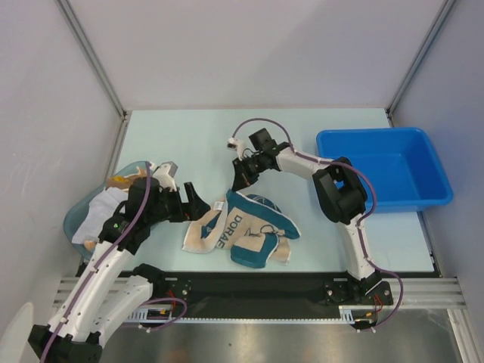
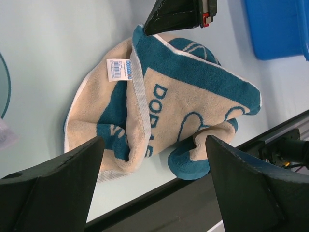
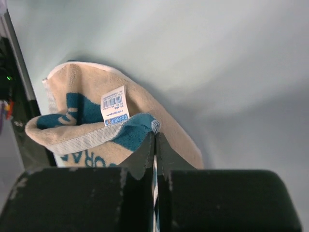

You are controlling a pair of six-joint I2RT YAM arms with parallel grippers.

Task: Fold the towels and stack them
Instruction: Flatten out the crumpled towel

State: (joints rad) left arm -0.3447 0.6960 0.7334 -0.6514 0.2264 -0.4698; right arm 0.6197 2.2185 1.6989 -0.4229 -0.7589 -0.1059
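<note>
Spread wide, the left tool [image 2: 153,145] hovers by the crumpled teal-and-beige terry towel [image 1: 246,227] left of the blue plastic bin [image 1: 378,203], its edge pinched in the right tool [image 3: 155,137]; folding looks barely begun, nothing stacked.

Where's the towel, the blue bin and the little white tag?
towel [image 1: 243,229]: top view, its printed middle.
blue bin [image 1: 386,170]: top view, its bare floor.
white tag [image 2: 119,69]: left wrist view, the tag's middle.

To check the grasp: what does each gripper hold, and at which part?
The right gripper pinches the teal-and-beige towel by its hem near the label. The left gripper is open, holding nothing.
</note>
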